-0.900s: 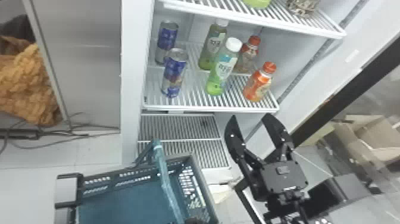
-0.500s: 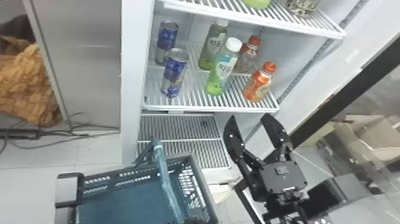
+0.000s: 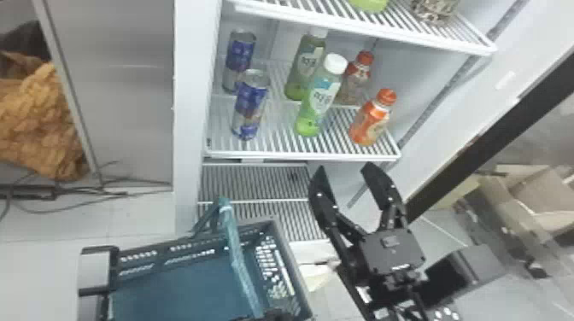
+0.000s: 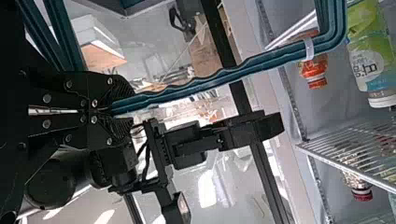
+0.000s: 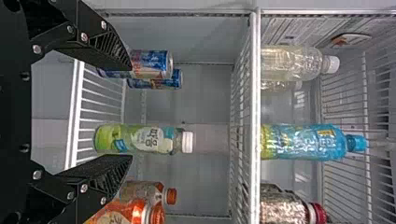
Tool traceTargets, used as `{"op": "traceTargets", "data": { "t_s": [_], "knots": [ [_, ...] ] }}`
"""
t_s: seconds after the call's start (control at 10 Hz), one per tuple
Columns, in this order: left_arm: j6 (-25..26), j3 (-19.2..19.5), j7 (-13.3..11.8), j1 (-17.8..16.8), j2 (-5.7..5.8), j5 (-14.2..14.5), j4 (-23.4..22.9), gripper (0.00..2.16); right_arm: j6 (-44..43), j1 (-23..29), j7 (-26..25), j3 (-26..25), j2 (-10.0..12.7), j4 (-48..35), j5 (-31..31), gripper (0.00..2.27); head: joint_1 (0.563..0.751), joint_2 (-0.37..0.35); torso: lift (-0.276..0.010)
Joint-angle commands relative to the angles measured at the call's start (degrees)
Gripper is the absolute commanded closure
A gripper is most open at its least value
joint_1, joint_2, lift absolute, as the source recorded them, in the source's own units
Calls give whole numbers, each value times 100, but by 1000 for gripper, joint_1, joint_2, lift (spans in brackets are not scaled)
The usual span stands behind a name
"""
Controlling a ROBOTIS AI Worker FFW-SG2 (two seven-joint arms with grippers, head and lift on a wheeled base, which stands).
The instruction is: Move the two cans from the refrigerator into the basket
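Note:
Two blue-and-silver cans stand upright at the left of the middle refrigerator shelf, the front can before the back can. My right gripper is open and empty, below and right of that shelf. In the right wrist view the same gripper has a green bottle between and beyond its fingers, with the cans beyond the upper finger. The basket is at the lower left, and my left gripper is at its handle. In the left wrist view the left gripper is shut on the handle.
Green bottles and orange-capped bottles share the cans' shelf, to their right. An upper shelf hangs above. The dark door edge slants at the right. Cables lie on the floor at left.
My right gripper has shifted a little to the left in the head view, still open. The cans, the basket and the left gripper have not visibly moved.

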Motion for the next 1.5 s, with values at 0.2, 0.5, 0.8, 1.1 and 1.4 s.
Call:
{"op": "traceTargets", "data": {
  "t_s": [0.2, 0.5, 0.8, 1.1, 1.4],
  "knots": [
    [0, -11, 2, -26, 9, 23, 0, 1211, 0, -708, 9, 415, -195, 701, -131, 308, 695, -350, -276],
    [0, -23, 11, -26, 9, 35, 0, 1211, -84, -1326, 62, 541, -248, 1362, -131, 236, 695, -350, -276],
    [0, -57, 20, -54, 18, 35, 28, 1211, -281, -2114, 114, 792, -292, 2079, -154, 174, 695, -350, -276],
    [0, -68, 20, -54, 18, 35, 28, 1211, -366, -2719, 123, 1043, -345, 2656, -279, 116, 695, -350, -276],
    [0, -103, 20, -68, 27, 46, 42, 1210, -591, -3267, 132, 1272, -345, 3134, -302, 122, 695, -350, -276]
  ]
}}
